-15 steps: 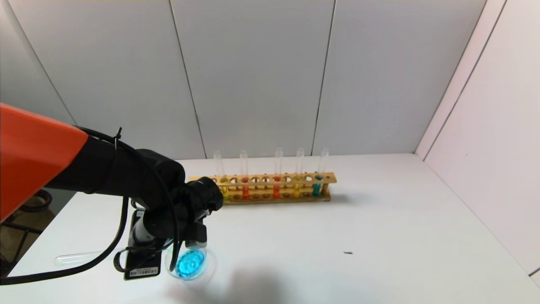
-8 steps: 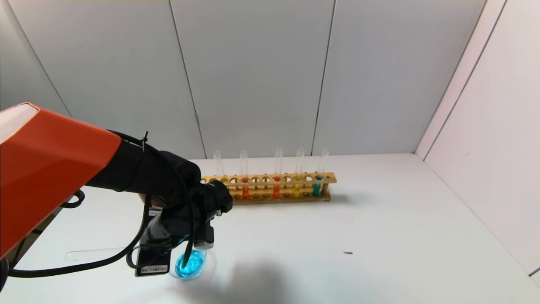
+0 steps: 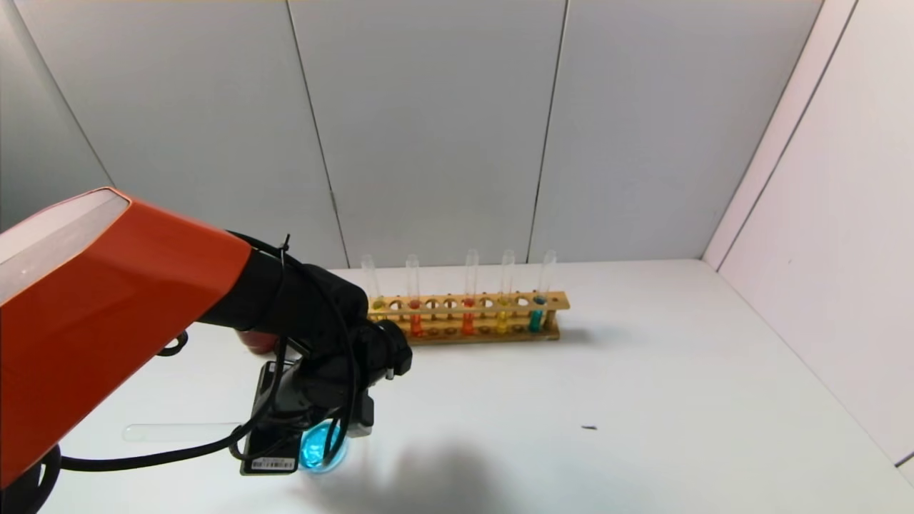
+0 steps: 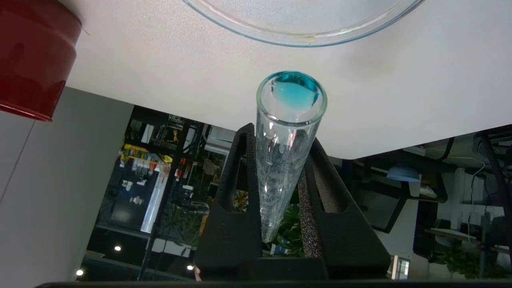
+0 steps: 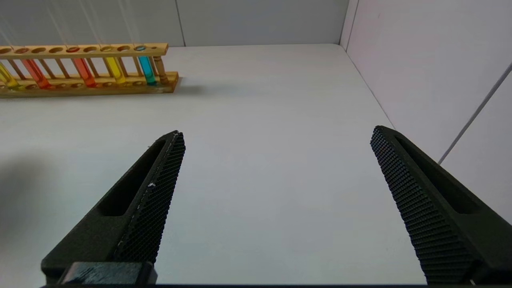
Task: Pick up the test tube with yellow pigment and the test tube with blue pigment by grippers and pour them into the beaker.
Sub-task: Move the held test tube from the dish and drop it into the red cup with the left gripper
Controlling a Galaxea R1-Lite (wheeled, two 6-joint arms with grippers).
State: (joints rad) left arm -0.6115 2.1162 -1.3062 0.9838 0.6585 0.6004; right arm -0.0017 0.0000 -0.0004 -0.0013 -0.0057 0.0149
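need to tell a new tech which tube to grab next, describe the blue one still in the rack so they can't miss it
Start at the long wooden rack standing at the back of the white table. Five tubes stand upright in it; go to the end on the robot's right. The test tube with blue pigment is the last one there, the only teal one, next to a yellow tube.

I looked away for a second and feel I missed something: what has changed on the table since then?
The left hand, still clamped on a slim clear glass tube with a blue trace at its mouth, has shifted a little to the right and now covers more of the small clear glass beaker of blue liquid. The wooden rack of coloured tubes stayed put.
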